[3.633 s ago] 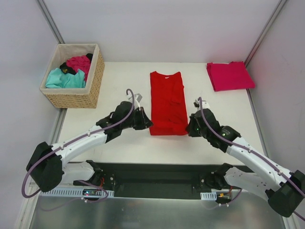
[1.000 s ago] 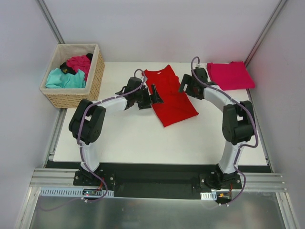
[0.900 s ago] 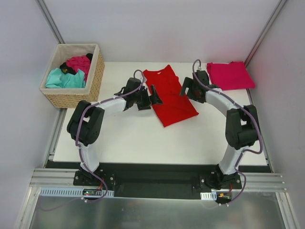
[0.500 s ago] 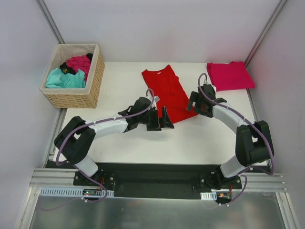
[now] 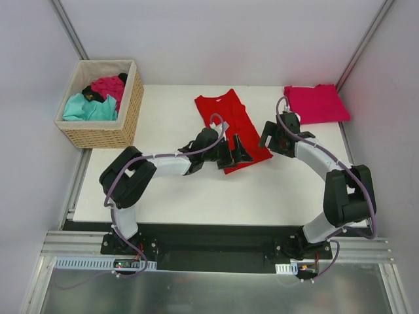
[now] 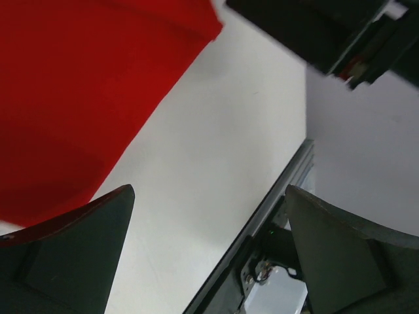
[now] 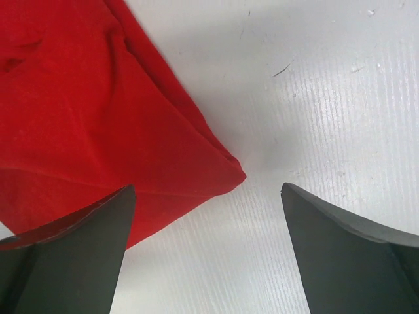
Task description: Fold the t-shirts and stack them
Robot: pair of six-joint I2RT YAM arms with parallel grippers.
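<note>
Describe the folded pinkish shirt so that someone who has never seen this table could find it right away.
Start at the white table and go to its far right corner, across from the wicker basket. The pinkish crimson t-shirt lies there alone, folded flat. Unlike the bright red t-shirt in the middle of the table, it is pinker and lies at the edge.

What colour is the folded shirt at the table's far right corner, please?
The folded shirt is pinkish crimson, seen best in the top external view.

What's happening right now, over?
Left claw open, right claw open, both empty. Red shirt folded, flat on table. Pink shirt folded, far right corner. Nothing blocking.
</note>
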